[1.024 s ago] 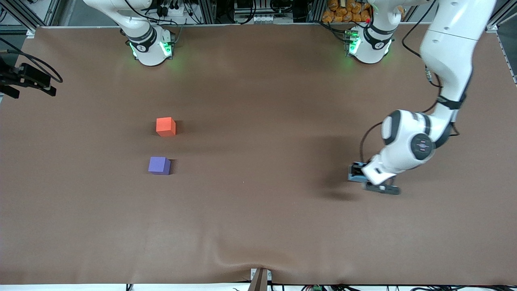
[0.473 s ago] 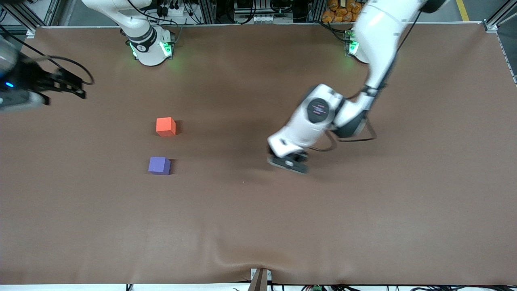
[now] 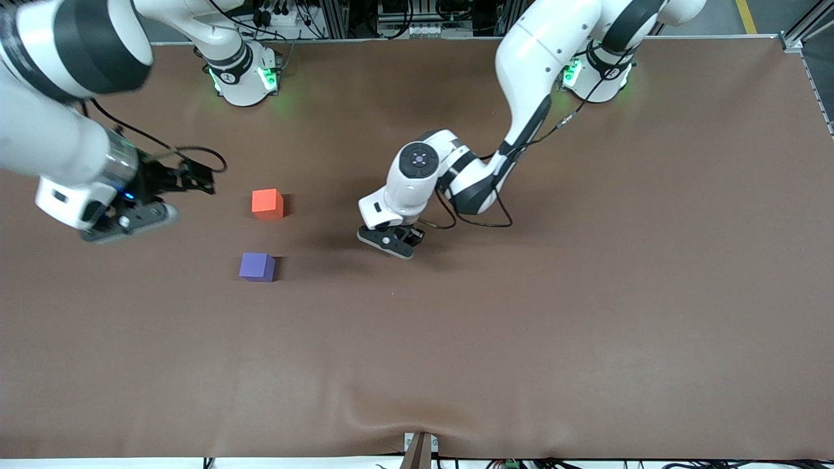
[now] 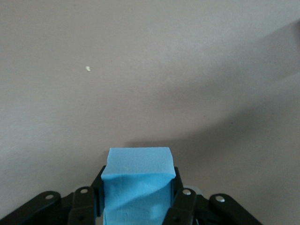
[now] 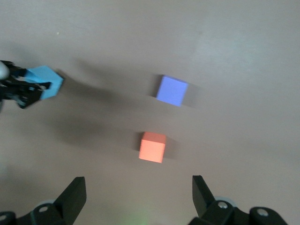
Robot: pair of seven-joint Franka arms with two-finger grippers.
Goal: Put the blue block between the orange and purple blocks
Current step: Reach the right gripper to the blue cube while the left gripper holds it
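Note:
The orange block (image 3: 267,204) and the purple block (image 3: 257,266) sit apart on the brown table, the purple one nearer the front camera. Both also show in the right wrist view, orange (image 5: 152,147) and purple (image 5: 171,91). My left gripper (image 3: 389,240) is over the table's middle, toward the left arm's end from both blocks. It is shut on the blue block (image 4: 137,185), which its hand hides in the front view. The blue block also shows in the right wrist view (image 5: 47,83). My right gripper (image 5: 138,197) is open and empty above the table, toward the right arm's end from the orange block.
The brown table cover (image 3: 521,339) has a raised wrinkle at its front edge (image 3: 391,417). The right arm's big upper links (image 3: 58,78) hang over the table's corner at its own end.
My left gripper has carried the blue block from the left arm's end to the table's middle, toward the two blocks. My right arm has swung in over the table near the orange block.

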